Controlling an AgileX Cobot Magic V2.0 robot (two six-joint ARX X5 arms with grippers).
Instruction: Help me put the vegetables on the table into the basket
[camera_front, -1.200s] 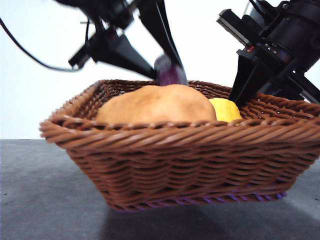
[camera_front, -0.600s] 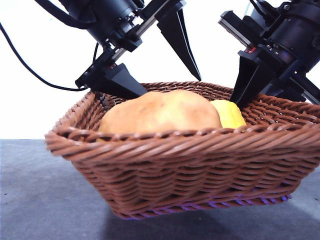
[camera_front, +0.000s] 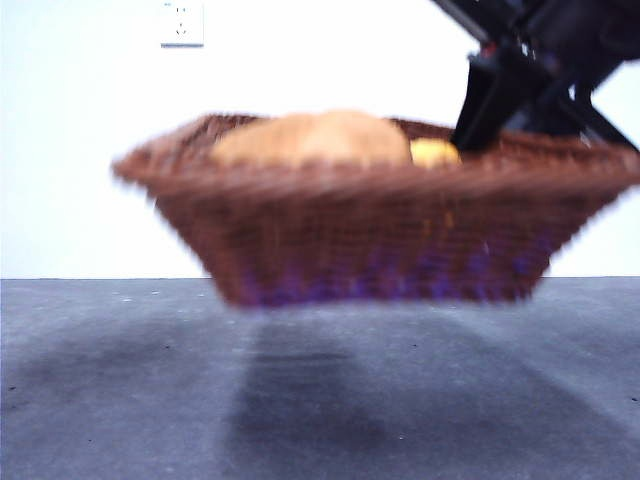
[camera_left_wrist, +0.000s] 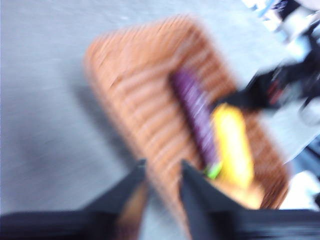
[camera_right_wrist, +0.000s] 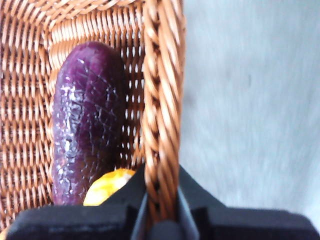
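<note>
Wicker is what our right hand (camera_right_wrist: 161, 200) pinches: its jaws clamp the rim of the basket (camera_front: 380, 215), hoisting it clear of the surface (camera_front: 120, 400) with eggplant (camera_right_wrist: 87, 120), corn (camera_left_wrist: 231, 145) and potato (camera_front: 315, 138) aboard. Our left hand (camera_left_wrist: 161, 172) hangs narrowly parted, holding nothing.

Brown woven basket (camera_right_wrist: 161, 100) holds purple eggplant (camera_right_wrist: 87, 120), yellow corn (camera_left_wrist: 232, 145), orange-brown potato (camera_front: 310, 138).

the basket (camera_front: 380, 230) hangs above the desk (camera_front: 120, 390), clear of it, with the right gripper (camera_right_wrist: 161, 200) at its right rim, one of its jaws on either side of the rim. in the basket the potato (camera_front: 310, 138) lies to the left and the corn cob (camera_front: 434, 152) just right of it. the eggplant (camera_right_wrist: 87, 120) lies along the wall beside the gripped rim, touching the corn cob.
</note>
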